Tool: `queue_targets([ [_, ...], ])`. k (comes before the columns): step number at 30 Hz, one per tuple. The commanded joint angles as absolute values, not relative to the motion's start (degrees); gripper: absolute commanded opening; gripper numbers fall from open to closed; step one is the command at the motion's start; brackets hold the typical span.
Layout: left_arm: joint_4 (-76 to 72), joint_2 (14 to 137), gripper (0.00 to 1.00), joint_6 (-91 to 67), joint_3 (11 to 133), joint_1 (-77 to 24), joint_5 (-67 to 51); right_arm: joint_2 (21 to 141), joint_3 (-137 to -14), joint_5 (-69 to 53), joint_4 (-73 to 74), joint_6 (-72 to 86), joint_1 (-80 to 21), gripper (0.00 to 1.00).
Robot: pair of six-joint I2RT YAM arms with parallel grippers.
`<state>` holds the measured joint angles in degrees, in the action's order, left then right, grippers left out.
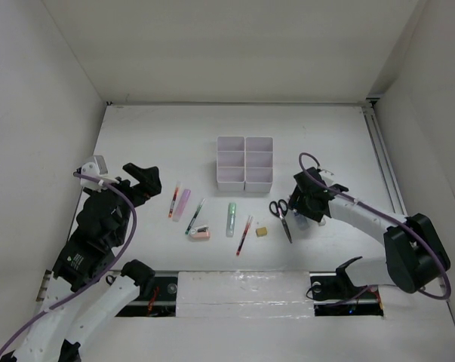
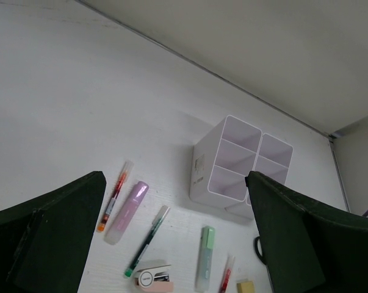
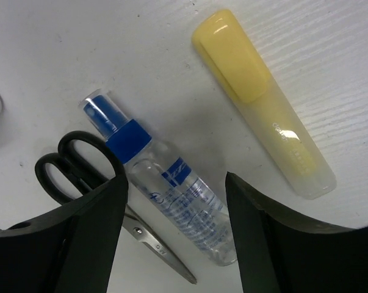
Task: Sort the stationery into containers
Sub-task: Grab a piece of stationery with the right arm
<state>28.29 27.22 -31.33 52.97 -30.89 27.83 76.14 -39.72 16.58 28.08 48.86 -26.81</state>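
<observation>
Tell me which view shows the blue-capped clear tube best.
The right wrist view: the blue-capped tube lies full-length, cap and printing sharp, framed by the open fingers of the right gripper, beside the scissors. The top external view shows only a bluish sliver at that gripper; the left wrist view does not show it.

White six-cell organiser stands upright, upper centre. Below it, lying flat, left to right: red pen, pink marker, dark pen, pink stapler, green marker, second red pen, tan eraser, black-handled scissors, blades closed. Right wrist view: blue-capped clear bottle just beside the scissors; yellow marker upper right, apart.
</observation>
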Motion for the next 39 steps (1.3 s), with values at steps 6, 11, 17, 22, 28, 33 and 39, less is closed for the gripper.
queue_targets([
  [6,26.2,26.4,1.0,-31.0,52.9,-30.8,28.9,77.1,-41.9,16.5,28.3,49.7,-27.0,0.58],
  [11,26.2,26.9,1.0,-31.0,52.9,-30.8,28.9,77.1,-41.9,15.5,28.3,49.7,-27.0,0.54],
  [17,26.2,26.9,1.0,-31.0,52.9,-30.8,28.9,77.7,-41.9,14.1,29.5,51.0,-28.7,0.76],
  [22,26.2,26.9,1.0,-31.0,52.9,-30.8,28.9,77.7,-41.9,14.8,29.5,52.2,-29.4,0.44],
  [28,26.2,26.9,1.0,-31.0,52.9,-30.8,28.4,76.0,-41.9,15.8,30.7,52.7,-29.4,0.01],
  [33,26.2,28.1,1.0,-31.0,52.9,-30.8,26.4,69.4,-42.5,21.2,34.3,55.1,-33.4,0.0],
  [39,25.7,30.5,1.0,-31.0,54.0,-30.8,22.2,57.3,-44.9,22.4,37.7,54.5,-34.0,0.0],
])
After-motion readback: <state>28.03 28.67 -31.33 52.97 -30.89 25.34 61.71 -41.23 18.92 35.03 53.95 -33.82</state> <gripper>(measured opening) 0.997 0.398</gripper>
